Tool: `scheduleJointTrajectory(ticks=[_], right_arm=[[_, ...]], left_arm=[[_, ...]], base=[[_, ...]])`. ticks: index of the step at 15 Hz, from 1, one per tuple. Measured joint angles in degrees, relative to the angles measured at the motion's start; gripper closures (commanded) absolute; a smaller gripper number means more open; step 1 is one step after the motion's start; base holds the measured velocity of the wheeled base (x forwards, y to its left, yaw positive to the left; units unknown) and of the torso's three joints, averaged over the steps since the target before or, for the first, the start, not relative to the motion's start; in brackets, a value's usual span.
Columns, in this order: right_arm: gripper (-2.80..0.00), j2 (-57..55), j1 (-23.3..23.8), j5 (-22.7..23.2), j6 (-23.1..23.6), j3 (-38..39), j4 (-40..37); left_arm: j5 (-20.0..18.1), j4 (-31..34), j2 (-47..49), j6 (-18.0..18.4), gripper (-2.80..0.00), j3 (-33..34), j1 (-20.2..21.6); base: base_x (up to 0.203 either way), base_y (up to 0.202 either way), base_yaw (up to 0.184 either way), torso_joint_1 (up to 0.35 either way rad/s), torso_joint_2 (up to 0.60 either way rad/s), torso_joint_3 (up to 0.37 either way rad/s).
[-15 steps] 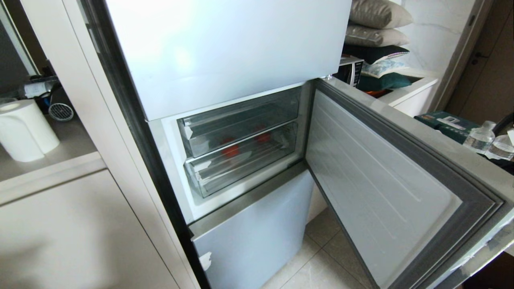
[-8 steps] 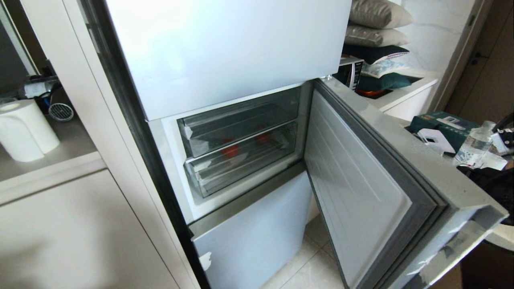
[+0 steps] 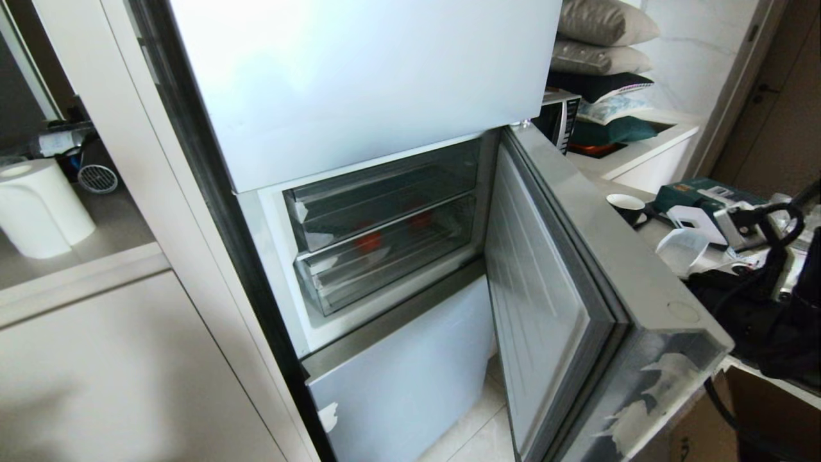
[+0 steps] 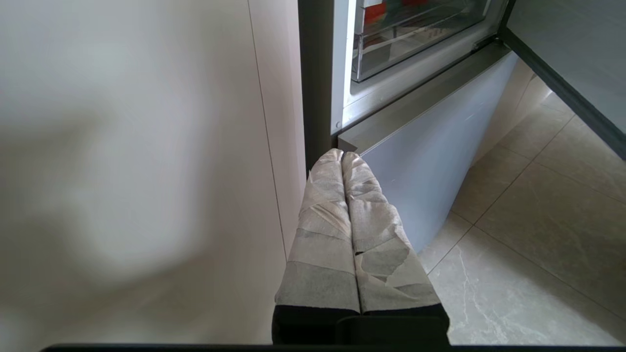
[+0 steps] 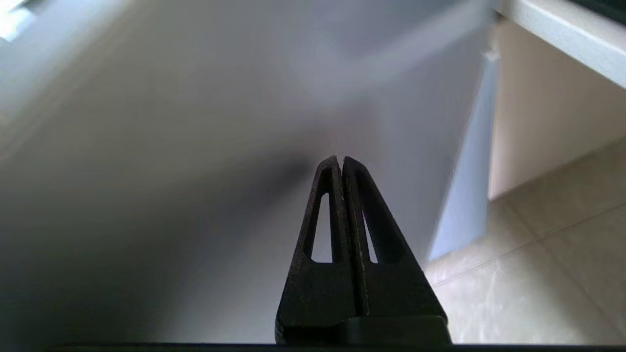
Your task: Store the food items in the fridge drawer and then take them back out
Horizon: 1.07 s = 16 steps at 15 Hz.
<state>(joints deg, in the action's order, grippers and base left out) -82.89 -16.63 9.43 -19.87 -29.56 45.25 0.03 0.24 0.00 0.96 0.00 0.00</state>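
Now the right gripper (image 5: 341, 160), fingers pressed together and empty, sits against the outer face of the fridge door (image 3: 564, 256), so the fridge drawer (image 3: 385, 260) with its red food items (image 3: 369, 241) lies beyond that door.

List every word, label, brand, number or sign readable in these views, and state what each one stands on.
No text can be read in any view.
Dark green box on the cluttered counter: a pale printed label, too small to read.
Black microwave front behind the fridge: faint marks, too blurred to read.
Tall glossy pale blue-white fridge: only blank white tape scraps, no lettering.
White paper roll: no print visible.
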Motion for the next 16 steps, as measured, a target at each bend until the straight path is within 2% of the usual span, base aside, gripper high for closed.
scheduleJointTrajectory(ticks=[2, 8, 12, 16], right_arm=[[0.00, -2.3, -4.7, -3.3, 0.1, -3.2, 0.1], [0.00, -14.3, -14.2, -6.0, 0.0, -15.5, 0.1], [0.00, -30.7, -17.8, -10.3, 0.4, -32.9, 1.1], [0.00, -46.4, -19.1, -12.7, 3.1, -52.4, 6.9]], left_arm=[[0.0, 0.0, 0.0, 0.0, 0.00, 0.0, 0.0], [0.0, 0.0, 0.0, 0.0, 0.00, 0.0, 0.0], [0.0, 0.0, 0.0, 0.0, 0.00, 0.0, 0.0], [0.0, 0.0, 0.0, 0.0, 0.00, 0.0, 0.0]], base=[[0.000, 0.000, 0.000, 0.000, 0.00, 0.000], [0.000, 0.000, 0.000, 0.000, 0.00, 0.000], [0.000, 0.000, 0.000, 0.000, 0.00, 0.000], [0.000, 0.000, 0.000, 0.000, 0.00, 0.000]])
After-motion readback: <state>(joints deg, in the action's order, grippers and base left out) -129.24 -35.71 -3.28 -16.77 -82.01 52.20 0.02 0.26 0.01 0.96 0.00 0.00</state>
